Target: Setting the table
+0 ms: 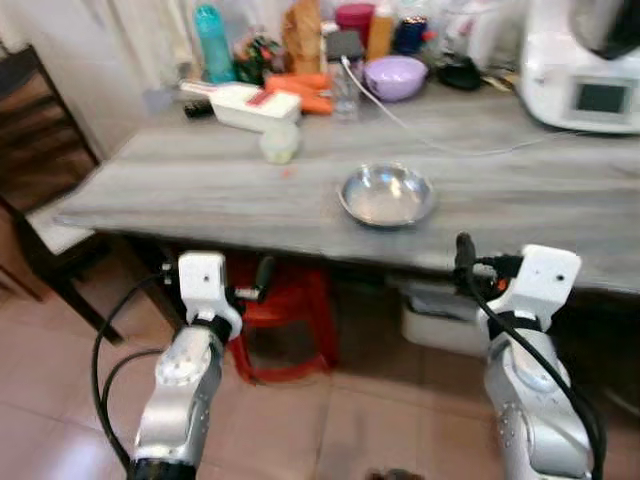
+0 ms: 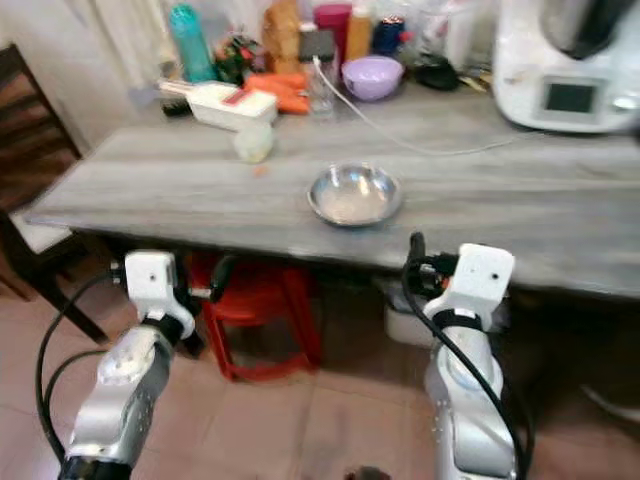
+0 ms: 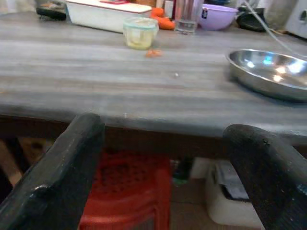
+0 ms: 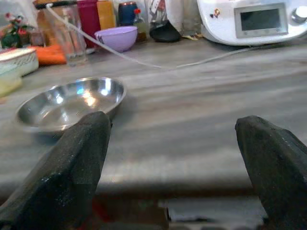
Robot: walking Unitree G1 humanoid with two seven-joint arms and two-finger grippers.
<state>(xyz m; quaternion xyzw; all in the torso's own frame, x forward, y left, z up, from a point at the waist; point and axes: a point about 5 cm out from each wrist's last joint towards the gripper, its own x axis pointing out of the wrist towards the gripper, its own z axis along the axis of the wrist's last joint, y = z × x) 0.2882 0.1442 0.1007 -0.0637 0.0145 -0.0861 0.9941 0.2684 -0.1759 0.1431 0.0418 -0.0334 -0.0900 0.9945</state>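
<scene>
A shallow round stainless-steel bowl [image 1: 387,194] sits empty on the grey wood-grain counter [image 1: 200,185], close to its near edge. Both the left gripper [image 3: 163,167] and right gripper [image 4: 177,163] hover just short of that edge, fingers spread wide, holding nothing. A red plastic stool [image 1: 285,315] stands beneath the counter.

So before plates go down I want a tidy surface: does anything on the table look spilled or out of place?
A small orange scrap lies loose on the grey wooden table, beside the small pale lidded container. A white cable trails across the tabletop behind the round steel bowl. Nothing looks spilled.
</scene>
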